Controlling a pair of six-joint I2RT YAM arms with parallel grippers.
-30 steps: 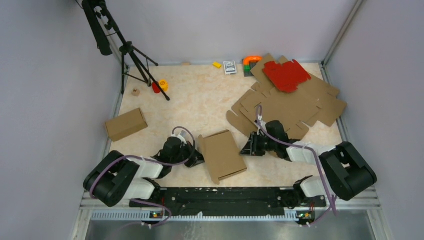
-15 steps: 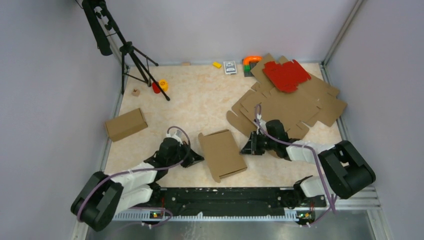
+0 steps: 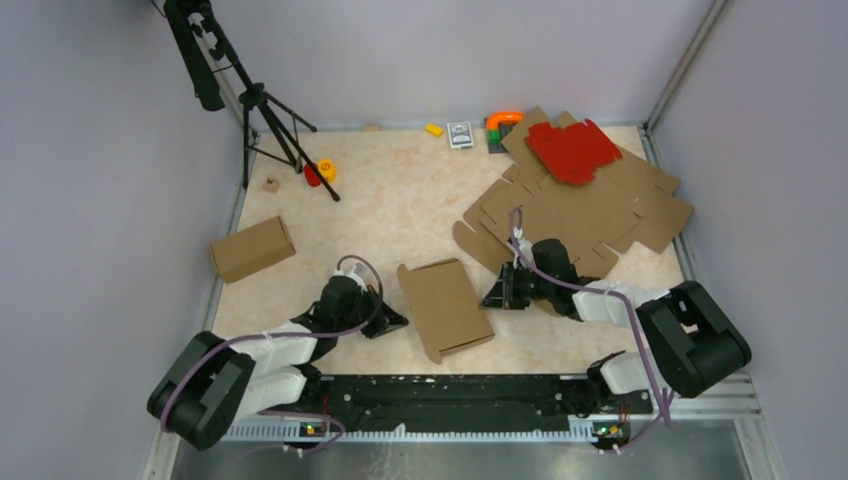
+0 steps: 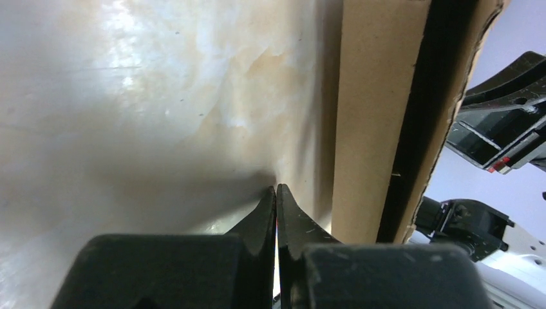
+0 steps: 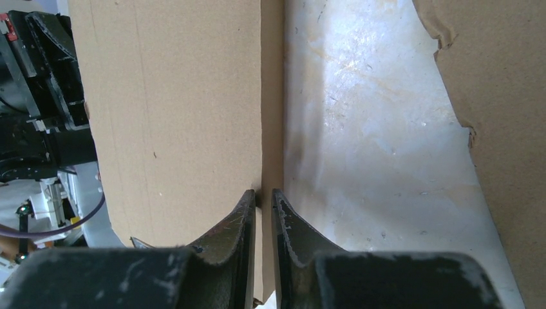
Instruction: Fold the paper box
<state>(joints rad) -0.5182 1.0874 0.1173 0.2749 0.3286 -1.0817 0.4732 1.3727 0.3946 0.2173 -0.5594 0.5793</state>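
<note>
- Desk point(image 3: 400, 200) carries the paper box point(image 3: 445, 308), lying flat between both arms.
- Cardboard pile point(image 3: 580, 215) sits beyond the box, to its right.
- Right pincer point(image 5: 261, 193), at the box's right edge, nearly shut, not gripping it.
- Left pincer point(image 4: 276, 188), just left of the box, clenched empty.

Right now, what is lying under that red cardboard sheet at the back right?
The red sheet lies on a spread pile of flat brown cardboard sheets. What sits directly beneath it, or under the pile, is covered.
</note>
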